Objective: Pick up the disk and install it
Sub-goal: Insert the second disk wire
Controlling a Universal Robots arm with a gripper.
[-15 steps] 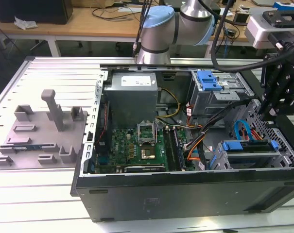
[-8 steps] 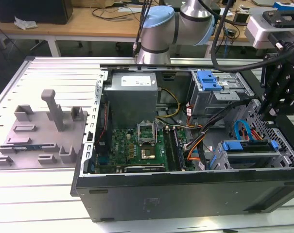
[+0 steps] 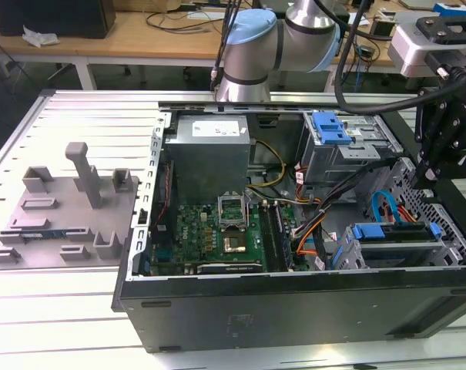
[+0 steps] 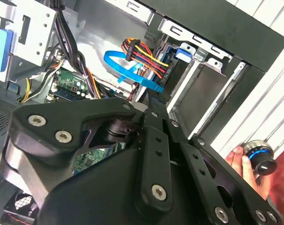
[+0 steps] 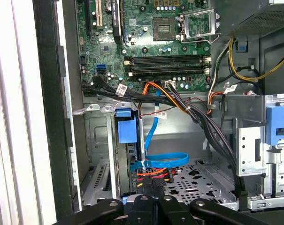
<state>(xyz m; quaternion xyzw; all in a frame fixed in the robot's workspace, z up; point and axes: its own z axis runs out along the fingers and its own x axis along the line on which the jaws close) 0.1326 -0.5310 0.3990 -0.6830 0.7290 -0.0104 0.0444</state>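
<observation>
The gripper (image 3: 440, 166), a matte black linkage of flat bars and bolt heads, hangs over the open computer case (image 3: 294, 308) at the exterior view's right; its fingers are closed. In the first wrist view its rounded black links (image 5: 151, 211) meet just above the drive cage. The disk (image 3: 394, 233), edged by a bright blue plastic bracket, sits in the perforated grey metal drive cage (image 3: 448, 239) at the case's near right corner, with a flat blue ribbon cable (image 5: 165, 160) and a red-orange-yellow wire bundle (image 4: 142, 52) just beside it. Left of the cage lies the green motherboard (image 3: 217, 235); behind it stands the plain grey power-supply box (image 3: 209, 150). A person's fingers (image 4: 242, 166) hold a blue-ringed knob (image 4: 260, 157) outside the case. The arm's pale blue and silver joints (image 3: 275, 38) rise at the far side.
</observation>
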